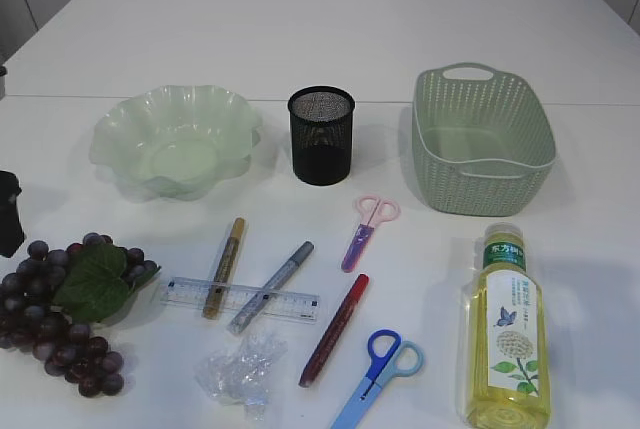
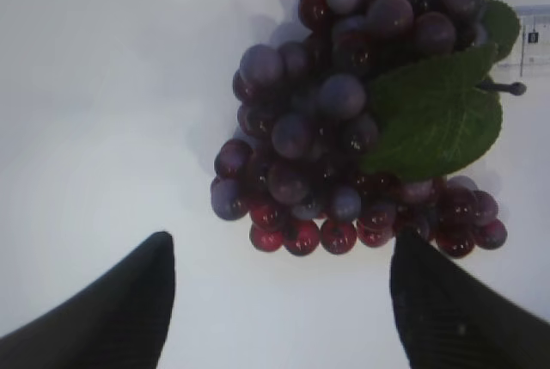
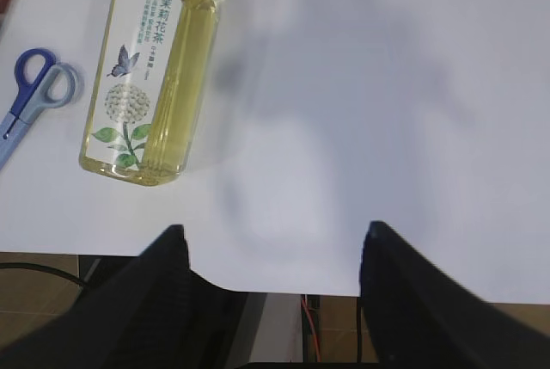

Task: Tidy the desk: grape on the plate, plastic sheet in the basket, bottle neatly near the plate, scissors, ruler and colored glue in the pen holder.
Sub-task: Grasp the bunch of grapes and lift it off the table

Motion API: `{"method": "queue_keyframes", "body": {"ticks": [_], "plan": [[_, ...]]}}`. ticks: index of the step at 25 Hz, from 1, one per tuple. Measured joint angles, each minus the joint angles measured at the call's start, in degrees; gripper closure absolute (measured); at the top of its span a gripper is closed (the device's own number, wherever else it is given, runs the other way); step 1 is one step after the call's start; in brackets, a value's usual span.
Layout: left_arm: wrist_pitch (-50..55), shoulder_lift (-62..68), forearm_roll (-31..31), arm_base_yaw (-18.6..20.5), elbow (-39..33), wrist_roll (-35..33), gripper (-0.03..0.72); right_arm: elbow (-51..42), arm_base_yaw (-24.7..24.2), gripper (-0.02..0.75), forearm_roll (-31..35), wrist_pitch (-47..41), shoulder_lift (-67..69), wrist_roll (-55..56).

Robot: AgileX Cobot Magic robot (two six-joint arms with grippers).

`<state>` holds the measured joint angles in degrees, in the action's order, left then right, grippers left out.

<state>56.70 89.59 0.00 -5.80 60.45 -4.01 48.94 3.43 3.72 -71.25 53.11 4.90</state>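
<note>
The grape (image 1: 62,311) bunch, dark purple with a green leaf, lies at the table's front left. My left gripper (image 2: 279,253) stands open just short of the grape (image 2: 361,119), nothing between its fingers. The pale green plate (image 1: 120,129) sits behind it. A crumpled plastic sheet (image 1: 240,369) lies at the front. The bottle (image 1: 505,329) of yellow drink lies on its side at the right. Pink scissors (image 1: 368,229), blue scissors (image 1: 380,367), a clear ruler (image 1: 295,304) and gold (image 1: 224,267), silver (image 1: 271,287) and red (image 1: 334,329) glue pens lie mid-table. My right gripper (image 3: 273,236) hangs open over the front edge, right of the bottle (image 3: 150,68).
The black mesh pen holder (image 1: 321,134) stands at the centre back. To its right sits the green basket (image 1: 430,149), with nothing in it. A dark part of my left arm (image 1: 8,214) shows at the left edge. The table's front edge (image 3: 284,287) runs under my right gripper.
</note>
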Motion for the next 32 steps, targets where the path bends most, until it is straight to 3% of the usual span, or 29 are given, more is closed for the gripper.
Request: {"method": "queue_keyframes", "body": {"ticks": [11,32], "plan": [[0.9,10.7,0.0,0.0,3.2,-2.7,0.115,0.0,0.0,0.248,0.0,0.0,0.0,0.1],[-2.4,18.1,0.0,0.0,3.2,-5.2,0.115,0.0,0.0,0.248,0.0,0.0,0.0,0.1]]}}
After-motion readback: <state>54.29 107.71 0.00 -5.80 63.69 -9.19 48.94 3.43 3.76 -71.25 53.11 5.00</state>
